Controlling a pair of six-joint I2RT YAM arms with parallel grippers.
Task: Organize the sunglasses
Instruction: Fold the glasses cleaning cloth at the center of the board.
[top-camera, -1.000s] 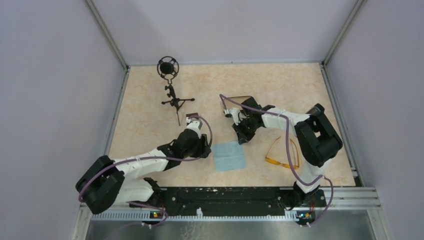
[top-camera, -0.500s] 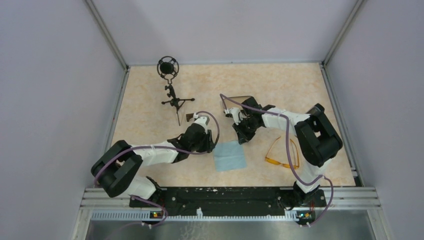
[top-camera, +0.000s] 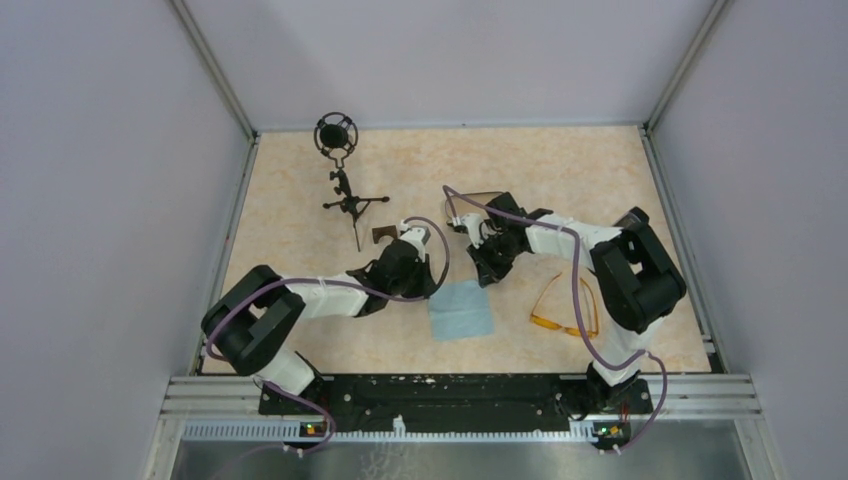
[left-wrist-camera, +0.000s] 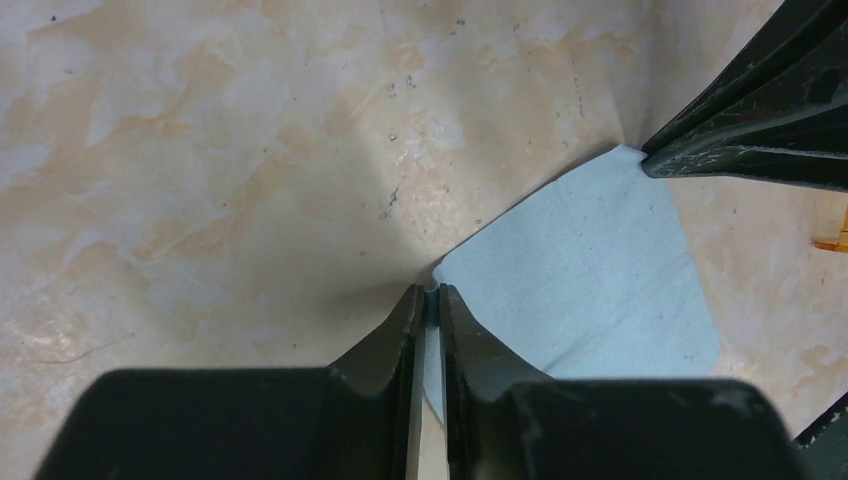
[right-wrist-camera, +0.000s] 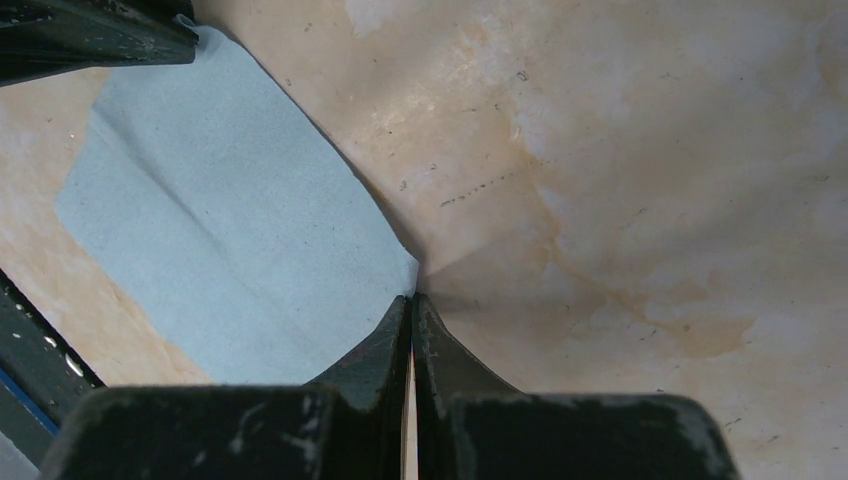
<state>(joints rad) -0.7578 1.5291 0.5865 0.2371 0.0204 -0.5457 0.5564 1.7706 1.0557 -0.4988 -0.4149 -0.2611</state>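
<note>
Left end effector (left-wrist-camera: 432, 294): fingers nearly together, only a thin slit between them, clamped on the cloth (top-camera: 460, 312) at its far-left corner. Tips are down at the counter (top-camera: 570, 170).

Right end effector (right-wrist-camera: 412, 297): fingers together, pinching the far-right corner of the cloth. The fabric puckers slightly at that corner, with a shadow under it. The rest of the cloth lies flat apart from a few shallow creases.

So each arm has one far corner, and both reach in from opposite sides. Each wrist view shows the other end effector at the opposite corner.

Sunglasses (top-camera: 566, 308): on the counter to the right of the cloth, near but not touching it. They sit just beside the right arm's elbow and partly under its cable. Orange lenses toward the near edge, arms pointing away. Neither end effector touches them. A sliver of orange shows at the right edge of the left wrist view.

Case (top-camera: 472, 199): open, beyond the right wrist and mostly hidden by the arm, so I can't tell what's in it.

Mic stand (top-camera: 348, 200): far-left part of the counter, well apart from the cloth.
</note>
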